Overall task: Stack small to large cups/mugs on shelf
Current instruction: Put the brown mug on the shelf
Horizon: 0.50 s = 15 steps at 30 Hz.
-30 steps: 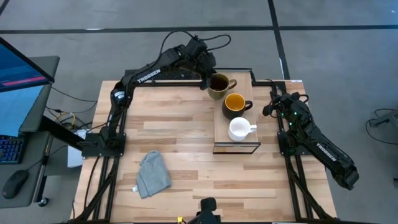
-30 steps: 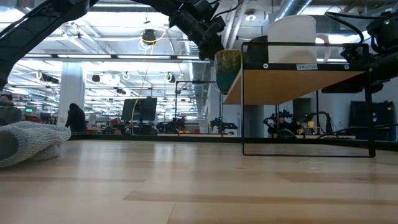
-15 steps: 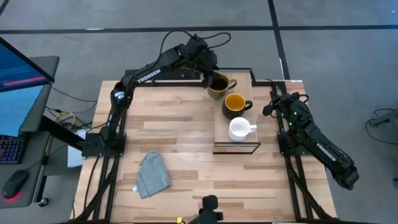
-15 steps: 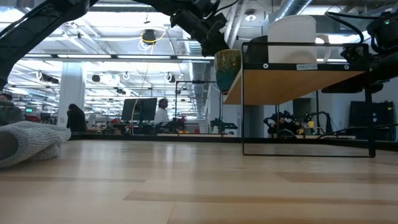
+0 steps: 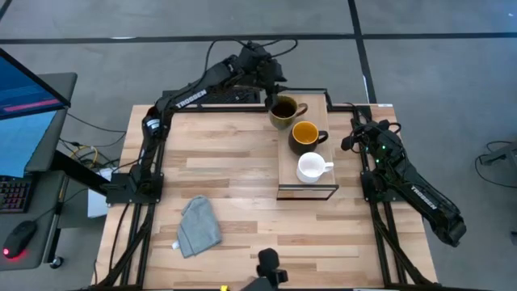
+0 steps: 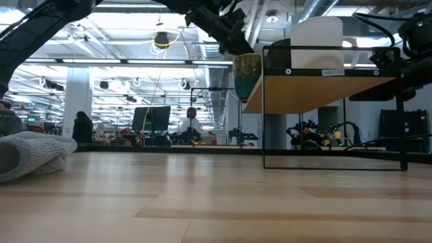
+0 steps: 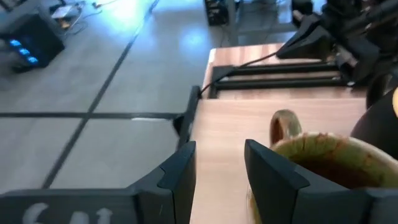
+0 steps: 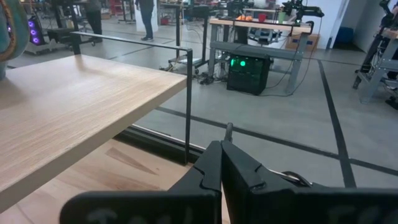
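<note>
The shelf (image 5: 305, 144) stood on the table's right half and carried all three mugs in a row: the olive-brown mug (image 5: 283, 111) at the far end, the dark mug (image 5: 304, 135) in the middle, the white mug (image 5: 311, 167) nearest. The left gripper (image 5: 271, 87) hovered just behind the olive-brown mug's rim, fingers (image 7: 181, 173) parted and holding nothing. The right gripper (image 5: 355, 129) waited beside the shelf, fingers pressed together.
</note>
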Each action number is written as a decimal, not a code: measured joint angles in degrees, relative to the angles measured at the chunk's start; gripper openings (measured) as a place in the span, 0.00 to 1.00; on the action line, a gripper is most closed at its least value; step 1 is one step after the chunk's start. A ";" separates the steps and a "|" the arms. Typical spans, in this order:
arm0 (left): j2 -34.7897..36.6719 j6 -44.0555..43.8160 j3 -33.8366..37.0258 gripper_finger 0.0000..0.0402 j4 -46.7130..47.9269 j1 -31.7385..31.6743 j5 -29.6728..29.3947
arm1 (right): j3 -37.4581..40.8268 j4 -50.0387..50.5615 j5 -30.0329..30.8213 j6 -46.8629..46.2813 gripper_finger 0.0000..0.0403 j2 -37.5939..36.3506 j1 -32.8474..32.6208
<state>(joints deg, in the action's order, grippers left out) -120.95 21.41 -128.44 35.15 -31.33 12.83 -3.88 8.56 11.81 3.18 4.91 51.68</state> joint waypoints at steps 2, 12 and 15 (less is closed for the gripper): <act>1.60 1.34 0.00 0.32 0.45 0.00 -2.80 | 0.00 0.00 -0.02 -0.01 0.07 0.00 -0.02; 12.54 -1.80 0.61 0.32 12.24 -2.13 4.49 | 0.00 0.04 -0.01 0.28 0.07 0.00 -0.98; 15.08 -3.18 4.09 0.32 14.84 -2.09 5.00 | 0.00 0.05 -0.02 0.31 0.07 0.00 -1.47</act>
<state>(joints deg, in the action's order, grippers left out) -105.87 18.23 -124.35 49.99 -33.42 17.83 -3.88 8.61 11.80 3.49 4.91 50.21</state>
